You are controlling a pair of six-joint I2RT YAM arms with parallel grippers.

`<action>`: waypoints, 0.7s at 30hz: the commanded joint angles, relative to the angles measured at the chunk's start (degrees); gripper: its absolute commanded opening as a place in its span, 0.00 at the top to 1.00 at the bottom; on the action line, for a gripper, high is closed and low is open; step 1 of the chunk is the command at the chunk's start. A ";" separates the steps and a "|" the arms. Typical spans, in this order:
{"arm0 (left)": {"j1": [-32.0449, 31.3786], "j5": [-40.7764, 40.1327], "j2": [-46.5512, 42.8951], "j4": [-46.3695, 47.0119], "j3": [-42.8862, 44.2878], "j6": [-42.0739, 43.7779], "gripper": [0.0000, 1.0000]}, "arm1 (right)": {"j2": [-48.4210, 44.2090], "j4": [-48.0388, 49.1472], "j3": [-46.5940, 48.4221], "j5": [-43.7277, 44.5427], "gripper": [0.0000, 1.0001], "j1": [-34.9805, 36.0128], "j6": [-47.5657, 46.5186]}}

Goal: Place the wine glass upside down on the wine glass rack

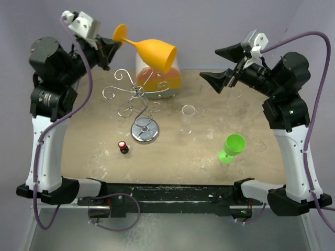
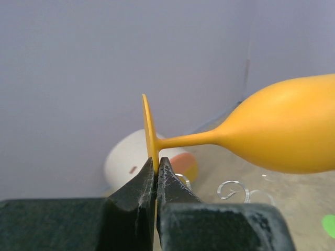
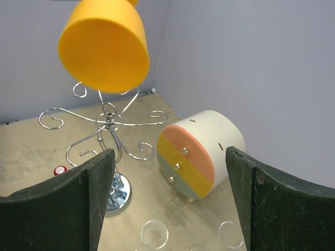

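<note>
An orange wine glass (image 1: 155,53) hangs tilted in the air over the back of the table, its bowl mouth pointing down and to the right. My left gripper (image 1: 114,46) is shut on the rim of its foot disc, and the left wrist view shows the disc pinched between the black fingers (image 2: 140,191), with the wine glass (image 2: 285,130) stretching right from the left gripper (image 2: 156,163). The silver wine glass rack (image 1: 137,98) stands below it on a round shiny base. My right gripper (image 1: 209,64) is open and holds nothing. In the right wrist view the wine glass (image 3: 104,47) hovers above the rack (image 3: 107,123), beyond the right gripper (image 3: 168,151).
A round white-and-orange drum (image 1: 163,79) lies behind the rack, and shows again as the drum (image 3: 204,151) in the right wrist view. A green goblet (image 1: 232,147) stands at the front right. Clear glasses (image 1: 188,117) stand mid-table. A small red-capped bottle (image 1: 123,147) sits near the rack's base.
</note>
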 commanded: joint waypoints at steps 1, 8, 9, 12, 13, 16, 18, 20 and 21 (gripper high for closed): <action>4.38 -11.24 -4.21 -2.53 3.94 10.70 1.00 | -1.89 -2.43 2.05 1.24 0.11 -0.38 -4.69; 10.00 -28.16 -9.63 -2.97 2.02 25.22 1.00 | -2.63 -5.44 3.28 9.94 0.00 -0.83 -3.07; 10.50 -30.98 -10.21 -2.50 1.03 27.57 1.00 | -2.87 -5.71 3.23 11.03 0.00 -0.83 -3.04; 11.87 -37.84 -11.42 -1.32 -1.60 34.31 1.00 | -3.51 -6.87 2.27 14.66 0.00 -0.85 -3.45; 12.39 -39.85 -11.74 -1.06 -2.51 36.46 1.00 | -3.72 -7.23 1.60 15.75 0.00 -0.85 -3.75; 13.29 -46.15 -12.21 0.43 -6.84 43.70 1.00 | -4.15 -9.43 -0.76 17.79 0.00 -0.84 -5.28; 13.34 -50.67 -12.46 2.90 -10.15 49.65 1.00 | -4.25 -11.50 -2.05 18.28 0.00 -0.84 -6.31; 13.32 -53.05 -12.76 4.35 -13.28 53.39 1.00 | -4.59 -13.05 -3.51 18.90 0.00 -0.84 -7.47; 13.27 -53.23 -12.99 4.89 -14.66 54.59 1.00 | -4.94 -13.47 -4.87 19.02 0.00 -0.84 -8.13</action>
